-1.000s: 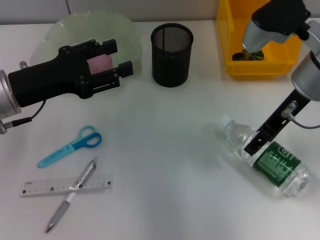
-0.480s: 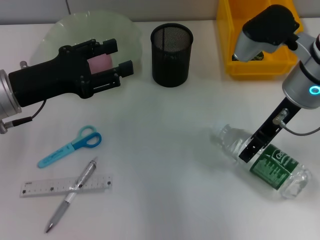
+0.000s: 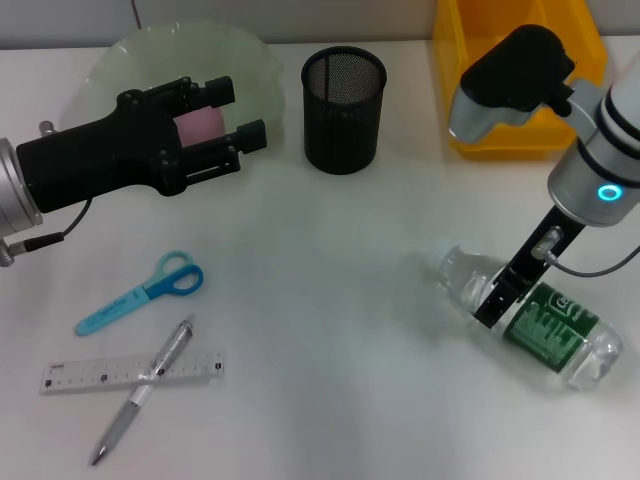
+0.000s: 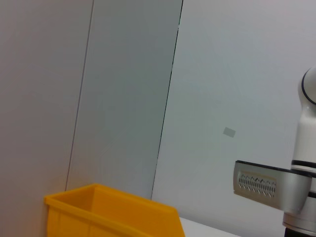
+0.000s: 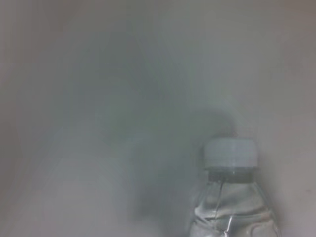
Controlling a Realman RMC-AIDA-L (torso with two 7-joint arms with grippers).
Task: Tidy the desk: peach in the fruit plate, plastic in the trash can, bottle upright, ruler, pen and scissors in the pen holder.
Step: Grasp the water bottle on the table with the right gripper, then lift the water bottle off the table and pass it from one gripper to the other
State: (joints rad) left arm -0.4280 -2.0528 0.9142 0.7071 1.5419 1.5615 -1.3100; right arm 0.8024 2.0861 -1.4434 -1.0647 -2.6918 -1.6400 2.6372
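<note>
My left gripper (image 3: 237, 113) is part open and empty above the near edge of the pale green fruit plate (image 3: 150, 50), and the pink peach lies in the plate. The clear bottle (image 3: 535, 325) with a green label lies on its side at the right. My right gripper (image 3: 497, 297) is open across its shoulder, and its white cap (image 5: 231, 152) shows close in the right wrist view. Blue scissors (image 3: 140, 293), a pen (image 3: 140, 392) and a clear ruler (image 3: 90, 374) lie at the front left. The black mesh pen holder (image 3: 344, 95) stands at the back. The plastic is hidden.
The yellow bin (image 3: 470, 110) stands at the back right, half covered by my right arm; its rim (image 4: 113, 210) also shows in the left wrist view. The pen lies crossed over the ruler.
My right arm has moved lower over the bottle, and the bottle has shifted slightly with the gripper. The left arm and peach have stayed still.
</note>
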